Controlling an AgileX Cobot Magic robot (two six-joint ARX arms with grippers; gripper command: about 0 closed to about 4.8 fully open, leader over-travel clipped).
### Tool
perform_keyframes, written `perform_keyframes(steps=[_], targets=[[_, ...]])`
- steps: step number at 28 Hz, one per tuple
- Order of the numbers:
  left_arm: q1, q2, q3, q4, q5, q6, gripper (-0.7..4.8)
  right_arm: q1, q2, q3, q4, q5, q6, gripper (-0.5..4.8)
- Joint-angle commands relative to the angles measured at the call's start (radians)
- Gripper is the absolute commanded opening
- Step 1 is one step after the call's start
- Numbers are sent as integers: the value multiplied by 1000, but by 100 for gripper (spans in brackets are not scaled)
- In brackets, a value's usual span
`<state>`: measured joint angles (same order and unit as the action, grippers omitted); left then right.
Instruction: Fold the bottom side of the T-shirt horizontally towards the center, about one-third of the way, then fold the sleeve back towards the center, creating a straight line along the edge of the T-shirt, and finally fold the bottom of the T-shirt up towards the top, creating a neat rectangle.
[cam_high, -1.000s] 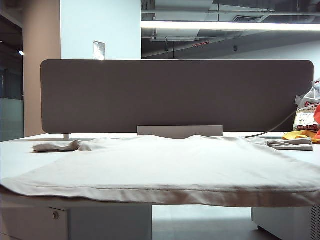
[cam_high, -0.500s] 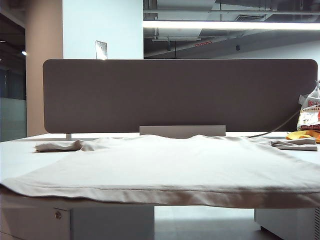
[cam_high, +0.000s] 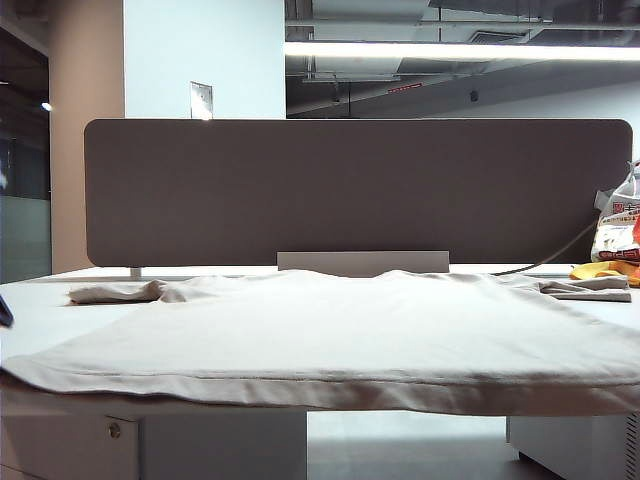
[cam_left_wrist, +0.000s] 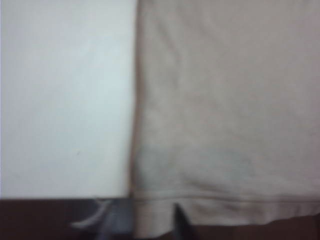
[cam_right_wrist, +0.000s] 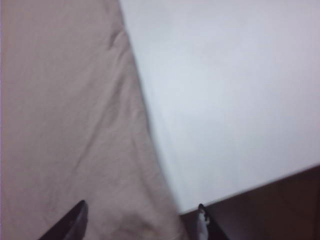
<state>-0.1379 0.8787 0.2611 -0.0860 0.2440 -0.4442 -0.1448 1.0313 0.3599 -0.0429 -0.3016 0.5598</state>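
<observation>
Exterior view: white counter (cam_high: 40, 300), smooth and flat, backed by a dull grey-brown divider panel (cam_high: 358, 190) with rounded corners; pale wall, bright ceiling strip light (cam_high: 460, 50). T-shirt (cam_high: 330, 325), soft beige knit, spread flat across nearly the whole counter, sleeves out to both sides, bottom of the T-shirt (cam_high: 320, 385) draped along the near edge, stitched seam parallel. Printed plastic bag (cam_high: 618, 225) and orange-yellow cloth (cam_high: 605, 270) far right. Left claw (cam_left_wrist: 140, 225) over the hem corner, tips apart, nothing gripped. Right claw (cam_right_wrist: 140, 220) above the shirt's side edge, parted, empty.
</observation>
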Motion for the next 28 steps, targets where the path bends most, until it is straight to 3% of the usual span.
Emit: perform_keyframes(steps=[1, 6, 8, 21, 22, 25, 28], targets=[[0, 80, 3, 62, 32, -51, 260, -74, -2, 3, 11, -88, 2, 312], [0, 206, 4, 187, 132, -116, 261, -115, 13, -12, -10, -147, 17, 322], [0, 240, 4, 208, 139, -117, 261, -113, 27, -16, -30, -162, 17, 379], [0, 263, 4, 176, 164, -116, 255, -104, 93, -19, -74, -199, 16, 377], [0, 263, 4, 175, 165, -116, 255, -104, 97, -19, -75, -200, 16, 371], [0, 263, 4, 161, 165, -114, 254, -102, 116, -21, -74, -217, 16, 278], [0, 263, 4, 161, 165, -113, 254, -83, 138, -21, -55, -217, 16, 269]])
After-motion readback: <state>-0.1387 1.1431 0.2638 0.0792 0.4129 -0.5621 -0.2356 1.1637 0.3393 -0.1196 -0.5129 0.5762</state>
